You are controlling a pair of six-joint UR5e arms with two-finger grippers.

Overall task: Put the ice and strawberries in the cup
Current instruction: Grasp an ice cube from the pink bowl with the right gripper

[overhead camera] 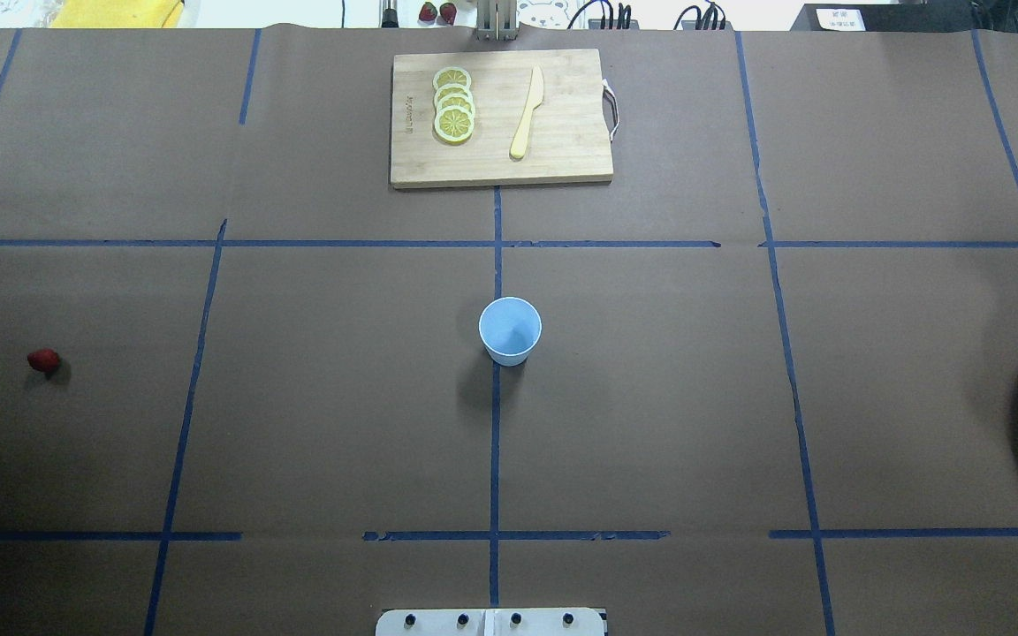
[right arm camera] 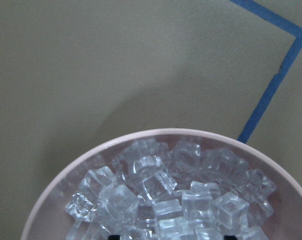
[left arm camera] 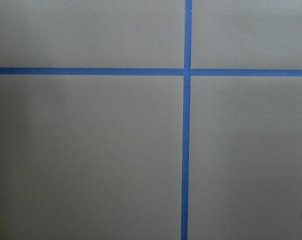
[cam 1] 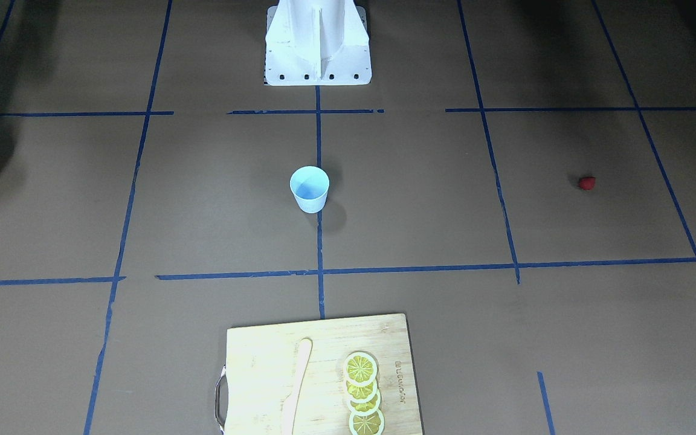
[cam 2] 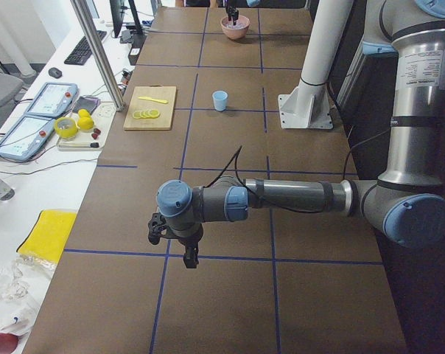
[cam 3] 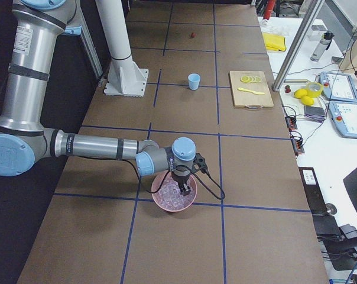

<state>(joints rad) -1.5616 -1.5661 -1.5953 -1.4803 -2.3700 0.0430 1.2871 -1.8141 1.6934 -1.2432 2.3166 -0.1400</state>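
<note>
Though small, clear glossy ice (right arm camera: pixel 161 200) cubes in pink bowl (right arm camera: pixel 156 133)

Table cover, paper (overhead camera: pixel 341 397): brown, matt, smooth, with faint creases. On it, tape (overhead camera: pixel 496 442) in blue lines: slight sheen, edges ragged in places.

The cup (overhead camera: pixel 510 330): pale blue, smooth, matt; plastic or paper, cannot tell.

Across the cup from the robot, the board (overhead camera: pixel 562 168): pale wood, fine grain, matt. Its handle (cam 1: pixel 217 399): thin dark metal loop, slight shine. The knife (overhead camera: pixel 527 113) on it: cream, smooth; wood or plastic, unclear. The 4 lemon slices (overhead camera: pixel 454 104): smooth, plastic-looking.

The strawberry (overhead camera: pixel 43 359): red, dull.

The bowl (right arm camera: pixel 156 134): pink, smooth, matt rim. The ice (right arm camera: pixel 156 200) in it: clear, glossy, glass-like cubes with bright highlights.

The arm (cam 2: pixel 296 195): grey satin metal tube, glossy blue joint caps.
</note>
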